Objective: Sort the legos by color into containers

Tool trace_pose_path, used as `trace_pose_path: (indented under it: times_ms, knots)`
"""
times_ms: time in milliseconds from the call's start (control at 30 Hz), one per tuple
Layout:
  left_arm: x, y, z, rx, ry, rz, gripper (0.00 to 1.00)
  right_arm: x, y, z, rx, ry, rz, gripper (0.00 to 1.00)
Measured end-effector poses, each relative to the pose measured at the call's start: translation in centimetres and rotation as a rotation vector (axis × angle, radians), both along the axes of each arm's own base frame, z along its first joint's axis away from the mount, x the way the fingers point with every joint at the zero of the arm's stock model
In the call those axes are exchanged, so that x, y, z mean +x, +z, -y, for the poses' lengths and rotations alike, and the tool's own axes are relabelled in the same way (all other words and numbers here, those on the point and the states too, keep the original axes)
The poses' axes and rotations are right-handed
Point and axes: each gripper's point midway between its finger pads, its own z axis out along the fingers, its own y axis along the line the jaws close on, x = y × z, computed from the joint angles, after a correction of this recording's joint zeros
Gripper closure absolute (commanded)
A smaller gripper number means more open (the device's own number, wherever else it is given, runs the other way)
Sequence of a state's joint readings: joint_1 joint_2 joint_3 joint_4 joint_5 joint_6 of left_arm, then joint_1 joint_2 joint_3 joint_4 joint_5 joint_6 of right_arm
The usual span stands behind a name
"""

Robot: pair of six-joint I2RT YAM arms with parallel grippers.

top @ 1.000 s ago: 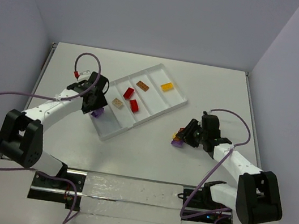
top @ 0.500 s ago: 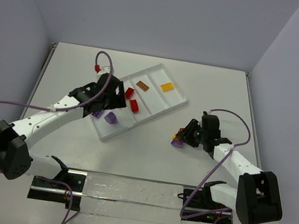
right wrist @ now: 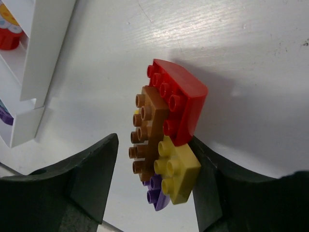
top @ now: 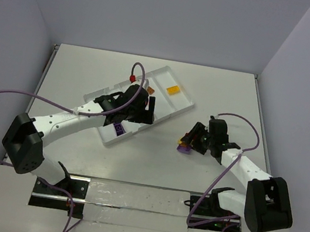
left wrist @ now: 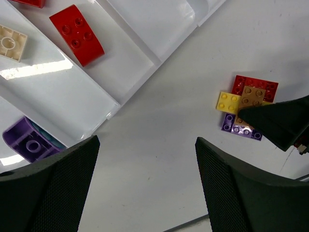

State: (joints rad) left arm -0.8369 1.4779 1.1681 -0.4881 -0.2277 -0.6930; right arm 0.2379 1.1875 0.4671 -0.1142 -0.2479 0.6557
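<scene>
White plastic tray (top: 172,102) lies at an angle on the table (top: 218,91), with its four compartments partly under the left arm. The left gripper (left wrist: 145,183) hangs above the tray's near corner with its jaws spread wide and nothing between them. A purple lego (left wrist: 29,142) lies in the end compartment at that corner, and a red lego (left wrist: 77,35) lies in the next compartment. A tan lego (left wrist: 10,42) sits near the dividing ridge, and the view does not settle which side it is on. A yellow lego (top: 173,90) lies in the far end compartment. The cluster of legos (right wrist: 164,125), red, brown, yellow and purple pressed together, rests on the table well apart from the tray. The right gripper (right wrist: 153,162) straddles it, released: one finger is close against the red and yellow bricks, and a clear gap shows on the brown side.
</scene>
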Motion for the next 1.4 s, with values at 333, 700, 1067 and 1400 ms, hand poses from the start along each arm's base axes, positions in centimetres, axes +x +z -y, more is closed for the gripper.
trace_pose_path:
  times_ms: [333, 700, 1067, 1400]
  knots:
    - [0.6, 0.7, 0.7, -0.005, -0.01, 0.01, 0.11, -0.8, -0.2, 0.8, -0.047, 0.0, -0.012, 0.12]
    - [1.6, 1.8, 0.9, 0.017, 0.007, 0.036, 0.1, -1.9, 0.7, 1.3, -0.053, -0.01, 0.039, 0.0]
    - [1.7, 1.8, 1.0, 0.027, 0.008, 0.029, 0.1, -4.3, -0.5, -4.2, 0.032, 0.156, 0.002, 0.02]
    - [2.5, 1.8, 0.3, 0.052, 0.041, 0.043, 0.1, -4.1, 4.6, -6.2, 0.011, 0.311, 0.189, 0.02]
